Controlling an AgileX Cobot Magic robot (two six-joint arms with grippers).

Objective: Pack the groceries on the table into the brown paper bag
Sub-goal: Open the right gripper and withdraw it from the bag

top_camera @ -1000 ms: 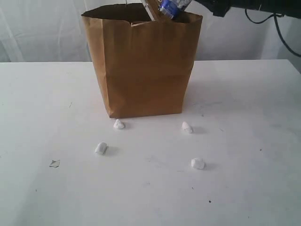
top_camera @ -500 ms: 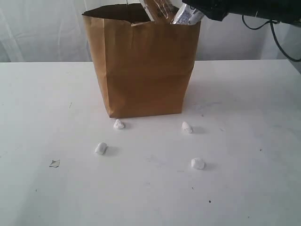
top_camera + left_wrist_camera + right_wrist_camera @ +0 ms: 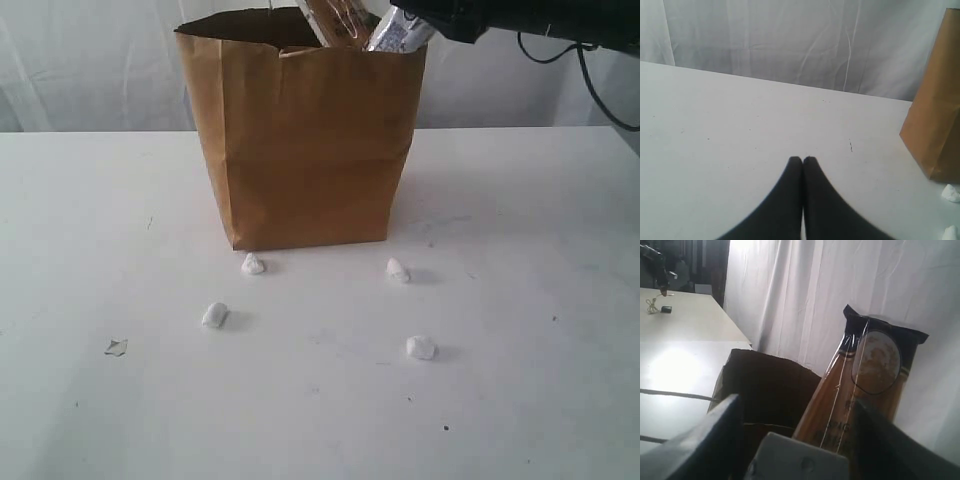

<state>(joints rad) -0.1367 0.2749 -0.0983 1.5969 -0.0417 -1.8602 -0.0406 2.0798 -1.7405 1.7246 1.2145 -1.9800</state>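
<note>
At the mouth of the upright brown kraft paper bag [image 3: 305, 140], your right tool [image 3: 796, 412] has just widened its jaws. They now stand apart on either side of the pale printed pack beside the spaghetti, with a clear gap between the pack and one finger. Read that as released, not gripped. The pack stands tilted inside the bag, its top end poking above the rim.

The blue-and-white end that showed above the rim a second ago is gone. The pale printed pack [image 3: 398, 32] now sits under the tool; I can't tell what it is.

Your left tool [image 3: 803, 159] has its jaws pressed together and holds nothing, well above the flat white worktop [image 3: 540, 300] beside the bag.

No groceries are left on the worktop, only four small white lumps [image 3: 253, 264] and a small grey scrap [image 3: 116, 347] in front of the bag. My read: packing is about done. Lift the right tool straight up. The pack leans close to one finger, so a sideways exit could drag it or tip the bag.
</note>
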